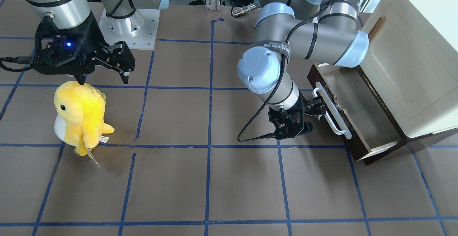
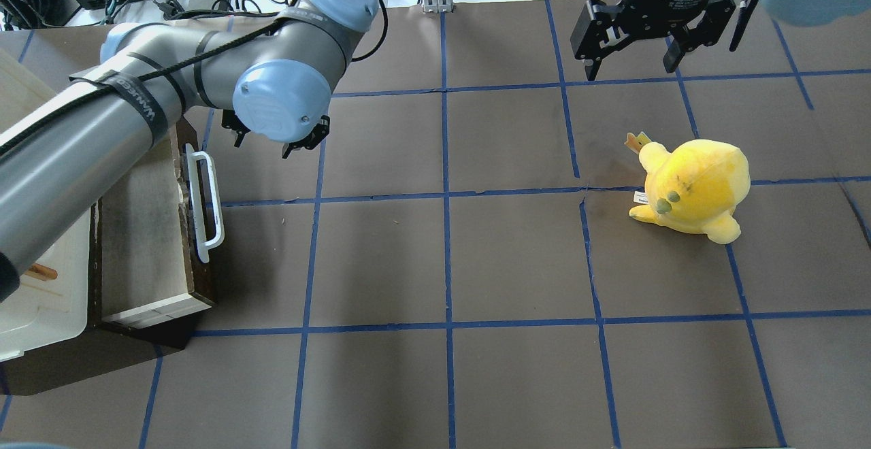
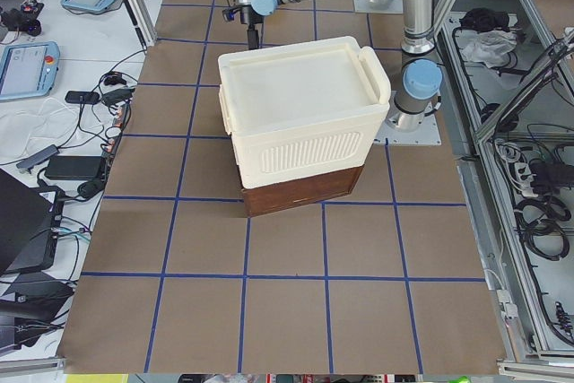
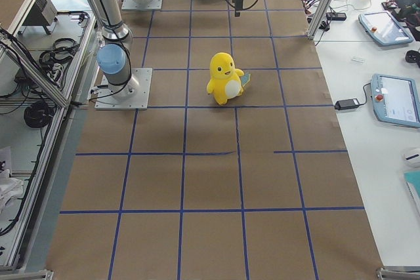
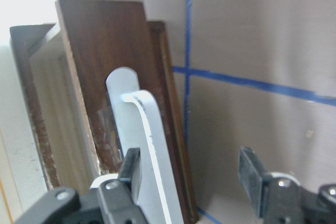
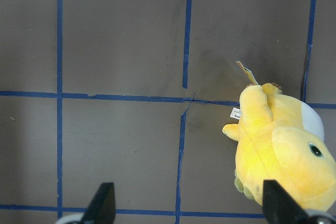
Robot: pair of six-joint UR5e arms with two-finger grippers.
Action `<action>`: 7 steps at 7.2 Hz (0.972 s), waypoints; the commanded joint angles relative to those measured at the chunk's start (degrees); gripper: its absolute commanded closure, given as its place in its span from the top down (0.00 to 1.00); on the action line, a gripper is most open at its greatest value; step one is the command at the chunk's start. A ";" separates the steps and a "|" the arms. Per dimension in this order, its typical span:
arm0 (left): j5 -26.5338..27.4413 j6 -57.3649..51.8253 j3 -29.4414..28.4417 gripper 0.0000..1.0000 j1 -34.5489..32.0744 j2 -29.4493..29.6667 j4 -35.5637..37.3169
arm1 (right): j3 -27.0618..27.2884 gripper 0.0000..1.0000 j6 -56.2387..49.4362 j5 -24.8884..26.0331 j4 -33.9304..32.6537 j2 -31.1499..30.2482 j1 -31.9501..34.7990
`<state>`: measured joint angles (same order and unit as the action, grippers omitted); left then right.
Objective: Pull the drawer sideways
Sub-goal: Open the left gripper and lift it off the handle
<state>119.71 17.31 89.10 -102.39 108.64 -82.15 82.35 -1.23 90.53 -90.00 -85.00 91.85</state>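
In the overhead view the drawer [image 2: 139, 231] sits at 9 o'clock on the table [image 2: 442, 265]. It stands partly out of the cream-white cabinet [image 1: 411, 68], so its greyish floor shows. Its dark front panel faces the middle of the table and carries the white bar handle [image 2: 204, 207].

The left hand [image 5: 191, 177] is up off that handle, over the table beside it. It is spread wide and clamps nothing. In the wrist view one of its fingers [image 5: 131, 169] is nearer the bar but clear of it, on the table side, and the other is well out over the bare table. The bar therefore lies outside the gap, clear of both fingers.

The right hand [image 2: 633, 61] hangs at about 1 o'clock, above the table. It is released and empty, with both tips apart. A yellow plush toy [image 2: 694, 187] stands upright at about 3 o'clock, near the right hand but clear of it — well apart from the drawer.
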 commanded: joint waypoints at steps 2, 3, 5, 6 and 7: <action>-15.68 -12.25 -1.30 0.84 5.33 -10.51 -0.90 | 0.00 1.00 -0.09 0.00 0.00 0.01 0.00; -24.43 -12.74 -0.95 0.84 8.49 -14.21 -1.95 | 0.00 1.00 0.00 0.00 0.00 0.01 0.00; -28.90 -13.62 -0.77 0.84 10.36 -20.81 -5.81 | 0.00 1.00 0.00 0.00 0.00 0.01 0.00; -32.83 -23.37 -0.25 0.85 13.41 -21.18 -5.74 | 0.00 1.00 0.00 0.00 0.00 0.01 0.00; -32.70 -23.90 -0.07 0.93 15.10 -21.36 -5.91 | 0.00 1.00 0.00 0.00 0.00 0.01 0.00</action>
<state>88.56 -2.91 88.70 -89.74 88.04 -87.69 82.35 -1.23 90.53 -90.00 -84.99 91.84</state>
